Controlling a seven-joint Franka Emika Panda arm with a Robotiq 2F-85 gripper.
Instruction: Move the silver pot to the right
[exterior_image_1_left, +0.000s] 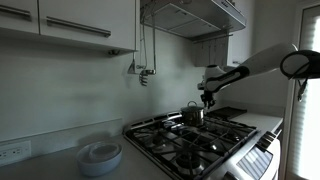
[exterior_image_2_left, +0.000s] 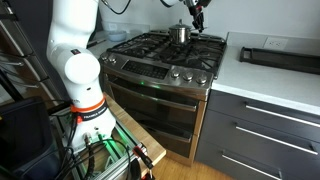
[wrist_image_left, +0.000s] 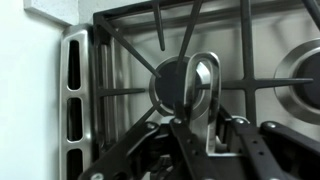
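silver pot (exterior_image_1_left: 193, 116) is on the rear grate (exterior_image_1_left: 165, 130) of the gas stove (exterior_image_2_left: 160, 110), w/ your gripper (exterior_image_1_left: 207, 100) right beside it in both exterior views. wrist view: a shiny loop handle (wrist_image_left: 205, 85) stands up btw the dark finger links, above a round gas burner. jaws: can't tell if they're pinched on that loop or just straddling it. the tips are hidden behind the linkage, so don't assume you've got it.

progress, my read: approach looks done, grasp maybe, the move itself not. pot base seems level w/ the grate, no clear gap under it, tho res is too low to be sure. left to do: confirm grip, lift clear of the grate prongs, carry it right, set down on a flat bit of grate, let go. in an exterior view there's more grate beside the pot, towards the black tray (exterior_image_2_left: 278, 57) on the counter. the stack of white bowls (exterior_image_1_left: 100, 155) is well apart from the pot, not in your way.

writing/brands: none readable. control panel (exterior_image_2_left: 170, 70) markings too small, no logo legible on pot or arm (exterior_image_2_left: 78, 70).
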